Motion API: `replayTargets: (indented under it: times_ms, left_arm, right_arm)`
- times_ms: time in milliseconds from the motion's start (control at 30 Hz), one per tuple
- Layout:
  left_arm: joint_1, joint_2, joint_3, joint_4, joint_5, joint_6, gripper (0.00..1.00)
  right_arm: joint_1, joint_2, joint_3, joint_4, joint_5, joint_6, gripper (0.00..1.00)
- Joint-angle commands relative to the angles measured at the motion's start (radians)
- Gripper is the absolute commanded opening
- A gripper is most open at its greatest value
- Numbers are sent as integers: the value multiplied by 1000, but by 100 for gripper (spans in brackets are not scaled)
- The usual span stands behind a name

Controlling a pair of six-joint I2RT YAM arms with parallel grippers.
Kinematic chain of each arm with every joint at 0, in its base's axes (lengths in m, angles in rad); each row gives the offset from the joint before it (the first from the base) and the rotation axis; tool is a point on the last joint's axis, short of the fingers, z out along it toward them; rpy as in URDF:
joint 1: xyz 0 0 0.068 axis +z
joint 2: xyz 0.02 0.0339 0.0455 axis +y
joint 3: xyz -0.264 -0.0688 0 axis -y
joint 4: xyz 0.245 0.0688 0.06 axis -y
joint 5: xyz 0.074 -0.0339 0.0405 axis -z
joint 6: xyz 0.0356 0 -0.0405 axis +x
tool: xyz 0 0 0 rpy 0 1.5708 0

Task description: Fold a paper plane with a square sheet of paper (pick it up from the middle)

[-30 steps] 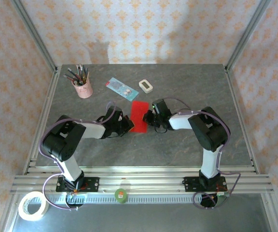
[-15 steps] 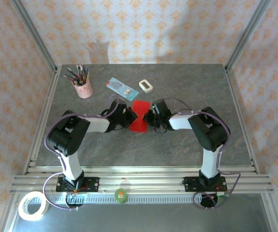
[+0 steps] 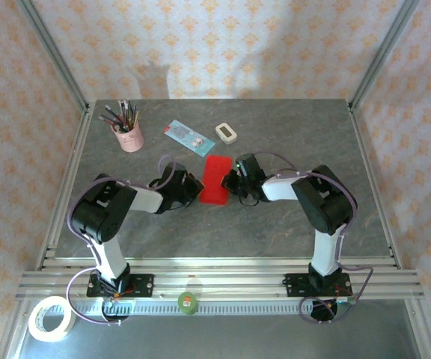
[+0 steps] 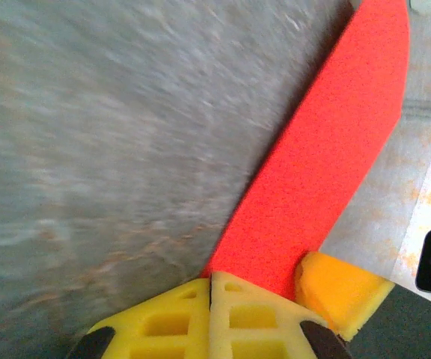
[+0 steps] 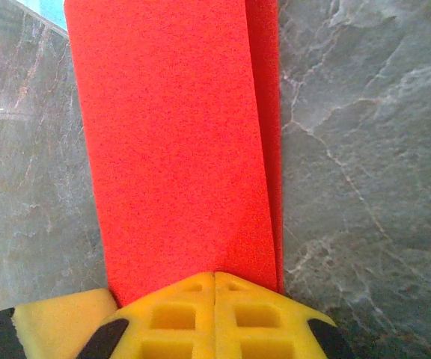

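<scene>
The square sheet of paper (image 3: 215, 179) lies mid-table as a bright red strip folded in half, its two layers showing along one edge in the right wrist view (image 5: 170, 134). My left gripper (image 3: 196, 188) is shut, its yellow tips (image 4: 210, 281) meeting the near corner of the red paper (image 4: 335, 149). From the opposite side my right gripper (image 3: 231, 182) is shut too, tips (image 5: 214, 278) resting on the paper's edge. The right gripper's orange fingertip (image 4: 340, 290) shows beside the left one. A paper plane is out of view.
A pink cup of pens (image 3: 129, 134) stands at the back left. A light blue card (image 3: 187, 136) and a small white block (image 3: 227, 133) lie just behind the paper. A tape roll (image 3: 51, 318) and a green roll (image 3: 188, 302) sit by the front rail.
My left gripper swung in against the paper's left edge, then drew back slightly to the near left. The right gripper and the paper have stayed almost still.
</scene>
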Motion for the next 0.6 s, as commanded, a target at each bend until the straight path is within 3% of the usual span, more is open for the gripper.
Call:
replayTargets:
  times_ms: [0, 233, 567]
  left_arm:
    - [58, -33, -23, -114, -50, 31, 0]
    - [17, -117, 78, -197, -31, 67, 0]
    - [-103, -59, 34, -61, -41, -91, 0]
  right_arm:
    - [-34, 131, -109, -400, 223, -32, 0]
    - [-34, 131, -106, -390, 207, -35, 0]
    - [-34, 131, -110, -387, 204, -32, 0]
